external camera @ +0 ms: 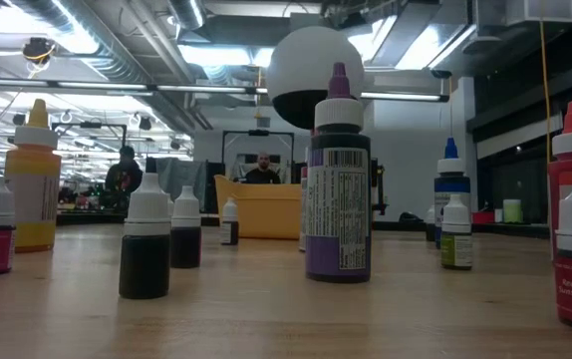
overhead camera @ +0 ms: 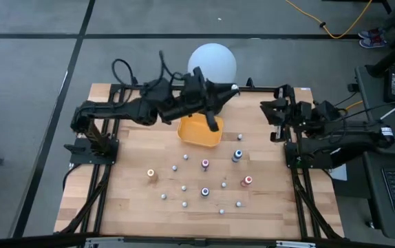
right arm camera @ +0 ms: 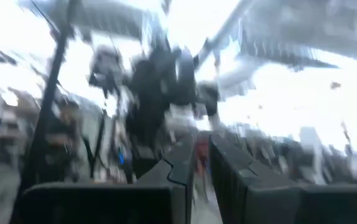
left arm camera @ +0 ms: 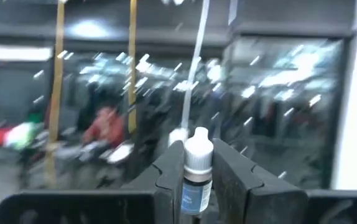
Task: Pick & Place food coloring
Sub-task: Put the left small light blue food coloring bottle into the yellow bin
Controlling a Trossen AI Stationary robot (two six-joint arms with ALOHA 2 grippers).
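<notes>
The left gripper (left arm camera: 198, 180) pinches one small bottle (left arm camera: 197, 168) just beyond the tray (overhead camera: 199, 132) at twelve o'clock; a slip could drop it outside. The right gripper (right arm camera: 201, 168), at three o'clock, is moving, nearly closed and empty.

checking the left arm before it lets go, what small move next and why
Probably hold the bottle up for the right gripper to reach before opening. The left gripper is shut on a white-capped bottle and sits just beyond the tray's edge near the globe, while many bottles are on the table.
</notes>
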